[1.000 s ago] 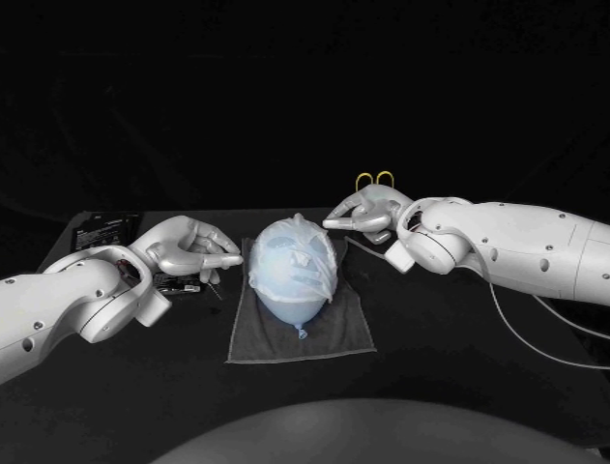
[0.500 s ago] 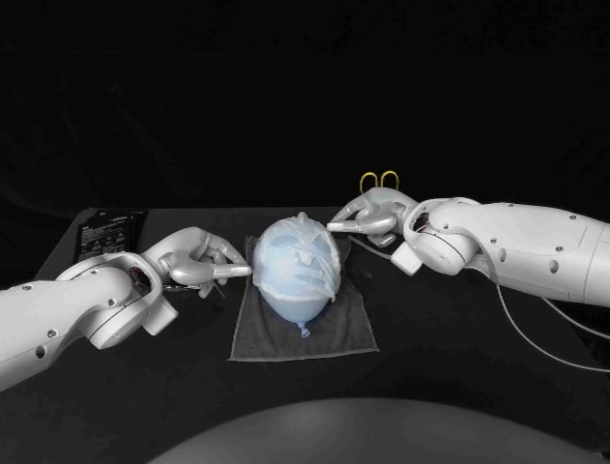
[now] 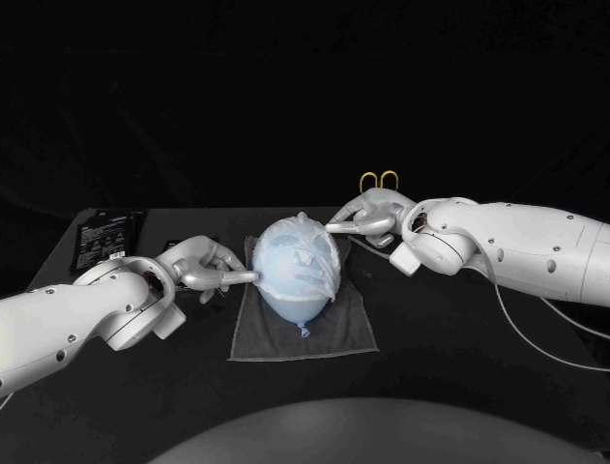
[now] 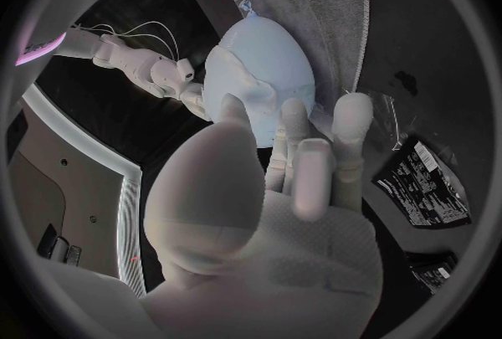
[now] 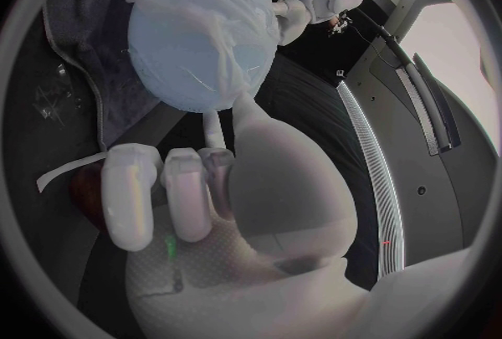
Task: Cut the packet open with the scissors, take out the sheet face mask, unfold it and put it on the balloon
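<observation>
Behind the right hand (image 3: 367, 217), scissors (image 3: 376, 179)

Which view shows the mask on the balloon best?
Head view: the whole mask lies spread over the balloon, openings visible. Right wrist view shows one wrinkled end close up; left wrist view shows a side, partly behind the left hand's fingers.
</observation>
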### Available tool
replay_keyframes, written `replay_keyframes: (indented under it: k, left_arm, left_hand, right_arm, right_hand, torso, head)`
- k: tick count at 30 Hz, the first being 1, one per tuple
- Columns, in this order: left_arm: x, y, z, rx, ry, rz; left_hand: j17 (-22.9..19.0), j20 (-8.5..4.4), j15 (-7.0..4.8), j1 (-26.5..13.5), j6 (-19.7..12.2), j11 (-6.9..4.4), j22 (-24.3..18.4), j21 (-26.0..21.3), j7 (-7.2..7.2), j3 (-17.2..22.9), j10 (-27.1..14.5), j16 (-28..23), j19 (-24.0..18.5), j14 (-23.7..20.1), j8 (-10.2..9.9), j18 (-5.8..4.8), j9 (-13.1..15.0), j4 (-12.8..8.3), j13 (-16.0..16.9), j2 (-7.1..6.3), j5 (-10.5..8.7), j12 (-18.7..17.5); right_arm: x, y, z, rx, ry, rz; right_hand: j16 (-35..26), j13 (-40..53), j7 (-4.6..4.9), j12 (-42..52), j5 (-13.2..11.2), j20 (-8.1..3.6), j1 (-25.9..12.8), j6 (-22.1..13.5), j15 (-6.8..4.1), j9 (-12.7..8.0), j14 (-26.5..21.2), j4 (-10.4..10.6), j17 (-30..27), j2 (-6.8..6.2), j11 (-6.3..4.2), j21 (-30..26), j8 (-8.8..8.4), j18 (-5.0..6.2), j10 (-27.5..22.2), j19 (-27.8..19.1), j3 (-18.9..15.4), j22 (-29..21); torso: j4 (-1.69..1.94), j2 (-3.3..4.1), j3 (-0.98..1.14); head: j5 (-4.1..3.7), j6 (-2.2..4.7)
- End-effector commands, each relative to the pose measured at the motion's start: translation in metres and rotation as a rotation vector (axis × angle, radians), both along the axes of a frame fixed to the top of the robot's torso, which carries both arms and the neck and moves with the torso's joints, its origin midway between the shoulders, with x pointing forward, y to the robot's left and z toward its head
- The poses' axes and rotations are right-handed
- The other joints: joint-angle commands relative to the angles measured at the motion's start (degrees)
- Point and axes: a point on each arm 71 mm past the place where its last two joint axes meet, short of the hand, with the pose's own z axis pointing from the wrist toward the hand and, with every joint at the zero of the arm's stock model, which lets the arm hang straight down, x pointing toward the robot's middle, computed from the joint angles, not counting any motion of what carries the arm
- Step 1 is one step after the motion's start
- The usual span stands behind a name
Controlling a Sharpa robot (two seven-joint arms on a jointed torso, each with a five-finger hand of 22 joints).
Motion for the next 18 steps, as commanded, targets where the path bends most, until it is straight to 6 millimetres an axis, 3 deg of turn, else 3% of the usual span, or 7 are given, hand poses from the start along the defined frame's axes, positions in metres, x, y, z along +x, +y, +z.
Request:
replay_keyframes:
  k: [1,8,15,18]
  left_arm:
    - [0.002,-0.001,-0.002,0.052,-0.001,0.036]
    - [0.002,-0.008,-0.004,0.051,0.004,0.024]
    - [0.001,-0.013,-0.003,0.033,0.005,0.007]
    - [0.000,-0.015,-0.003,0.027,0.005,-0.002]
  left_hand:
    - [0.1,0.02,-0.15,-0.7,0.2,0.18,0.2,0.4,-0.05,0.5,-0.4,0.2,-0.3,1.3,0.2,-1.16,0.1,0.1,0.2,-0.08,-0.09,0.3]
    - [0.4,0.04,-0.13,-0.1,0.0,0.21,0.5,0.8,-0.01,1.4,-0.5,0.4,-0.5,1.4,0.2,-1.17,0.1,0.1,0.6,0.09,-0.09,0.6]
    - [0.5,0.08,-0.15,3.3,0.0,0.15,1.4,1.8,-0.06,2.4,-0.8,0.4,-0.8,1.4,0.4,-1.23,0.2,-0.1,1.3,1.08,-0.10,0.9]
    - [0.4,0.07,-0.21,5.4,0.3,0.07,1.8,2.1,-0.13,2.5,-0.9,0.4,-1.0,1.4,0.6,-1.25,0.3,-0.2,1.5,1.55,-0.10,1.0]
  right_arm:
    - [0.000,0.002,0.001,0.000,-0.003,0.019]
    - [0.000,0.004,0.001,0.003,-0.008,0.020]
    - [0.000,0.006,0.001,0.004,-0.011,0.025]
    - [-0.001,0.006,0.001,-0.001,-0.014,0.032]
  right_hand:
    - [0.2,14.6,-0.06,0.3,-0.3,0.09,0.0,0.4,-0.17,0.1,6.2,-0.1,15.1,0.32,-0.04,0.3,-0.14,-1.08,5.7,4.7,-0.2,13.7]
    - [0.2,14.7,-0.07,0.3,-0.3,0.08,0.1,0.4,-0.19,0.1,6.2,-0.2,15.1,0.40,-0.06,0.4,-0.18,-1.09,5.7,4.7,-0.2,13.8]
    - [0.2,14.8,-0.19,0.4,-0.3,0.02,0.8,0.6,-0.28,0.0,6.2,-0.5,15.1,0.64,-0.16,0.4,-0.27,-1.09,5.8,4.7,-0.2,13.8]
    - [0.2,15.1,-1.05,0.6,-0.3,-0.22,2.9,2.7,-0.73,0.4,6.2,-1.7,15.1,1.48,-0.85,0.5,0.53,-1.10,6.0,4.7,0.5,13.8]
  torso:
    - [-0.01,0.01,-0.01]
    - [-0.01,0.00,0.00]
    - [0.02,-0.04,0.00]
    - [0.04,-0.05,-0.02]
  head:
    - [-0.07,0.00]
    - [-0.16,0.00]
    - [-0.43,0.00]
    - [-0.47,0.00]
